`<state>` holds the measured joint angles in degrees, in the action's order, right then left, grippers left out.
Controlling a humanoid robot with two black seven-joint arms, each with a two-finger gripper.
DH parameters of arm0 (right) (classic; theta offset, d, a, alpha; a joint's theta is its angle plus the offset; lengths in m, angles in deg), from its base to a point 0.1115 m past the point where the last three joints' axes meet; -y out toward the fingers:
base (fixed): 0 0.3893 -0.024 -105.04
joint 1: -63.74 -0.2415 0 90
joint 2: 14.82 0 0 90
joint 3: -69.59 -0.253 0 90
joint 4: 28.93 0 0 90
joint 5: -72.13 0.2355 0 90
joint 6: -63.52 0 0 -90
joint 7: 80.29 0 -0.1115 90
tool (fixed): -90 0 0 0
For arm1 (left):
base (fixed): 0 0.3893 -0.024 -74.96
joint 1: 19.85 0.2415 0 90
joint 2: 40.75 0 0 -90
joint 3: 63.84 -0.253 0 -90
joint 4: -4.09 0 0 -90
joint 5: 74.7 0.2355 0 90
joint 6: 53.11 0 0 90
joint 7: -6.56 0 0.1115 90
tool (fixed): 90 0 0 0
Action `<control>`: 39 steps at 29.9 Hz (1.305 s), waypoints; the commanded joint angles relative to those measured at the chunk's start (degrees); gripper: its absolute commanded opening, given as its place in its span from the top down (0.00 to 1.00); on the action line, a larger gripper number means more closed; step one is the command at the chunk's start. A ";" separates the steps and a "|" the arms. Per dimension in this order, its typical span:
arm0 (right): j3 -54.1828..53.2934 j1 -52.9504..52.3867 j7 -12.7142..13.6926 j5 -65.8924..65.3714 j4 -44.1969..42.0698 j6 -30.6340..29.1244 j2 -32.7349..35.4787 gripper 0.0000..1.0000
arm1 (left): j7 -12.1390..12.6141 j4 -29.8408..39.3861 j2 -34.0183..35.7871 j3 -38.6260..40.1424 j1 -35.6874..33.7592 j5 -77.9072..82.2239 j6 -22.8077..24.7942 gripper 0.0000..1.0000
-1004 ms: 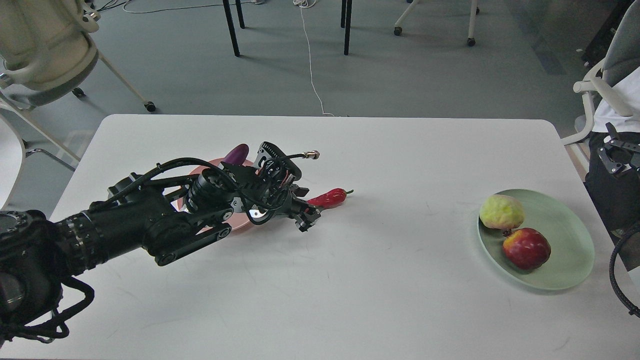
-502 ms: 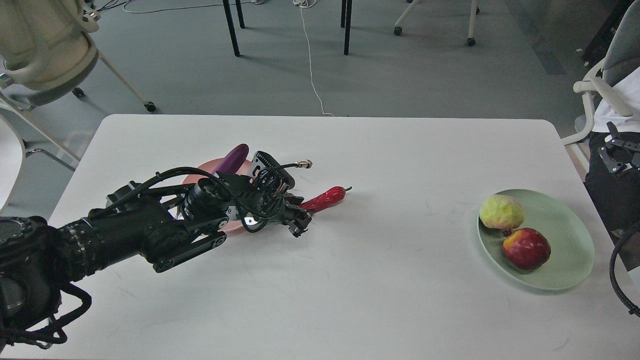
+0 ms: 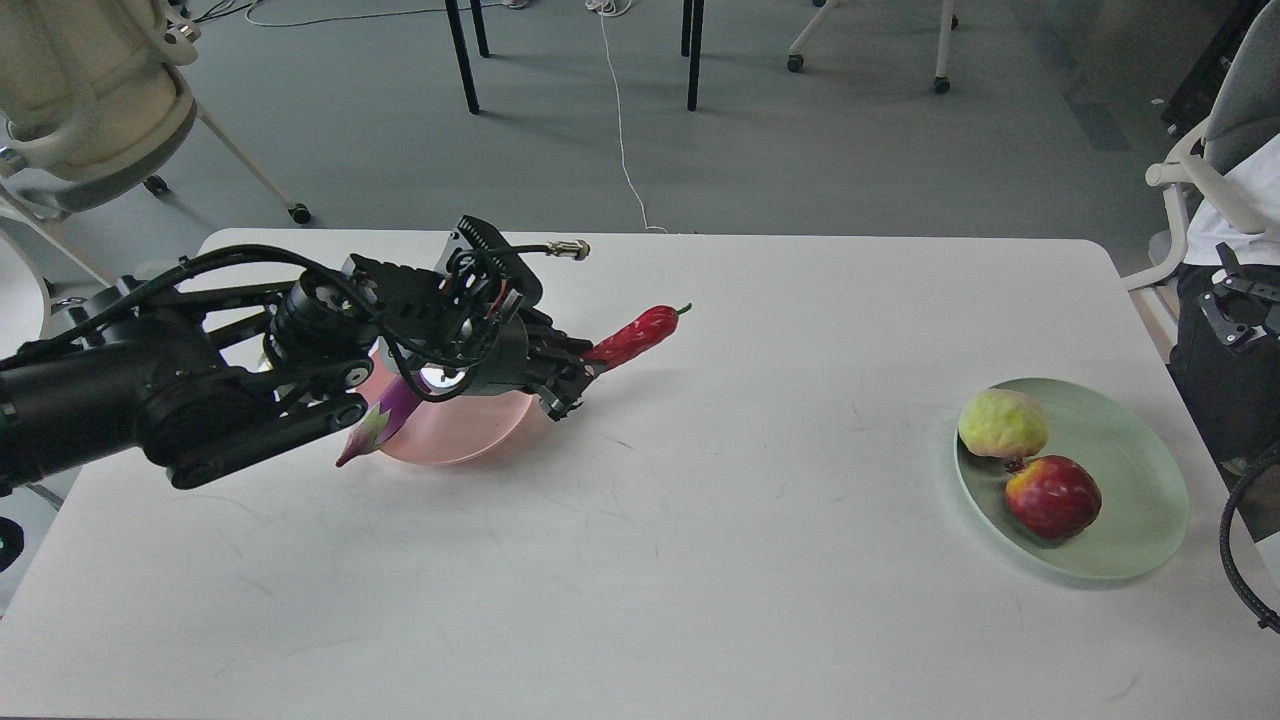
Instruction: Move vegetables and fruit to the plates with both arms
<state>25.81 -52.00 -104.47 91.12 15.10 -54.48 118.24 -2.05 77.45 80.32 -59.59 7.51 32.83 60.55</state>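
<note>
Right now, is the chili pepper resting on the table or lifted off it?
Lifted: the left gripper holds the chili pepper by one end, tilted above the table.

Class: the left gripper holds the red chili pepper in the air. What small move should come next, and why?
Probably swing the left gripper back left over the pale pink ridged plastic plate. It is shut on the wrinkled red chili pepper, which hangs beyond the plate's right rim; the glossy purple eggplant already lies there.

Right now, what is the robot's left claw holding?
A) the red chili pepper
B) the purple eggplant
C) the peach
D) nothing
A: the left gripper is clamped on the blunt end of the red chili pepper, lifted clear of the table.
</note>
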 commanded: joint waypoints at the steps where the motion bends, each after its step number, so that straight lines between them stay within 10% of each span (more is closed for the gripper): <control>1: 0.01 0.08 -0.08 0.00 -0.08 0.00 -0.17 0.01 | -0.26 0.55 6.71 -0.73 2.52 -0.48 -0.28 0.84; 9: -0.43 -0.01 -0.08 0.00 0.09 0.00 -0.43 0.01 | -0.09 -0.15 10.06 -0.73 7.88 -0.48 -2.64 0.68; 14: -0.52 -0.01 -0.08 -0.09 0.09 0.00 -0.08 0.01 | -0.26 -0.24 9.53 0.06 8.24 -0.66 -4.14 0.19; 24: -1.92 -1.06 -0.08 -0.09 -0.26 0.00 -0.34 0.01 | -7.03 -3.66 10.86 10.84 8.15 -13.88 -4.41 0.05; 39: -3.59 -5.72 0.53 -0.18 -0.26 0.00 -1.75 0.01 | -6.59 -23.70 -2.59 27.83 8.15 -92.57 -2.22 0.01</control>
<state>22.29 -57.31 -103.84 90.90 14.90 -54.48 117.38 -8.74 56.87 79.63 -33.20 15.47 -49.67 56.82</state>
